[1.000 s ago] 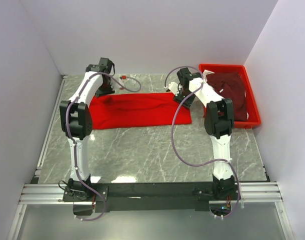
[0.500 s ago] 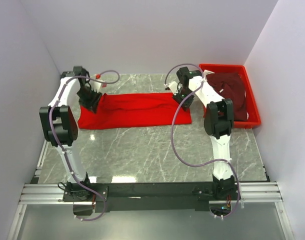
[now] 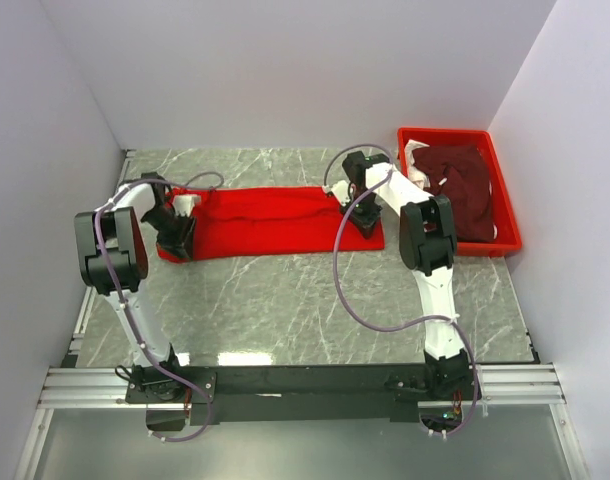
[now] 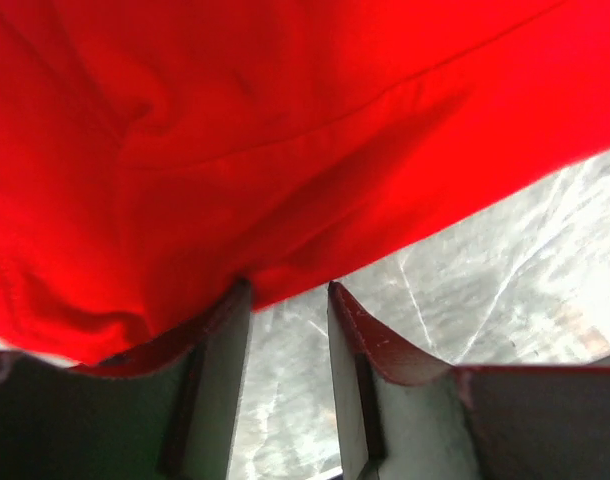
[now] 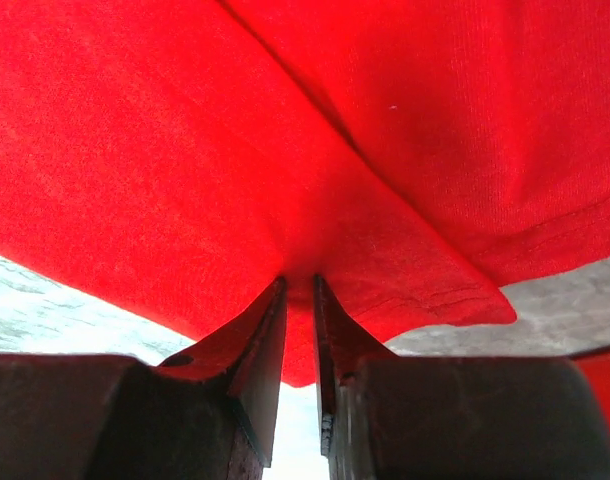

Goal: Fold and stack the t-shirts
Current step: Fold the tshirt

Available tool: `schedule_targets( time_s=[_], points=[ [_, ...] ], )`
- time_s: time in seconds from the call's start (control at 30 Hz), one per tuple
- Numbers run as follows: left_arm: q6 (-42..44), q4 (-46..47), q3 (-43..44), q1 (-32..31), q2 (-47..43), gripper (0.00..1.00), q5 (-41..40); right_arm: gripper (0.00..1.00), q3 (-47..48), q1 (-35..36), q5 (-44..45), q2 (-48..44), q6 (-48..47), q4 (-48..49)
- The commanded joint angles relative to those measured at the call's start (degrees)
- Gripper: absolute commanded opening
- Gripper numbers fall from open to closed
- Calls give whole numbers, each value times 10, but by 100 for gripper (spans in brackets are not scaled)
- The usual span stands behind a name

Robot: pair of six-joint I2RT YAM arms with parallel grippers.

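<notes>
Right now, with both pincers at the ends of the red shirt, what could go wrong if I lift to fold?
1. The left pincer has its jaws apart, with the red t-shirt only at their tips; lifting now could leave that end behind.
2. The right pincer pinches just a small tuck near the hem, which may slip out.
3. That end lies close to the red tray; a wide swing might knock it.

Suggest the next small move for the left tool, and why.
Probably close the left tool on the left end of the red t-shirt: the tool's fingers stand apart at the cloth edge, table showing between them, while the right tool pinches the other end.
</notes>
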Motion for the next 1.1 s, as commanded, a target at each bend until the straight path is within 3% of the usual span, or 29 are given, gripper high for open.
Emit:
schedule_targets(
  time_s=[0.0, 0.27, 0.43, 0.57, 0.67, 0.77, 0.87, 1.07],
  points=[
    [-5, 14, -50, -3, -15, 42, 0, 22, -46, -1, 27, -8, 11, -4],
    [-4, -23, -188, -3, -119, 41, 46, 22, -207, -2, 17, -123, -12, 19],
    [25, -81, -226, -23, -196, 41, 96, 23, -294, -3, 14, -207, -51, 22],
    [38, -102, -164, -15, -255, 44, 157, 25, -219, -1, -82, -237, -51, -4],
    [4, -86, -62, -4, -230, 46, 205, 25, -102, 19, -138, -213, -17, -6],
    [-61, -39, -14, -3, -183, 47, 212, 25, 21, 50, -182, -175, 25, 6],
    [-126, 4, 2, -7, -143, 53, 208, 26, 52, 71, -220, -156, 67, 48],
    [-226, 66, -25, -32, -116, 55, 177, 27, 49, 87, -233, -139, 113, 97]
  ],
)
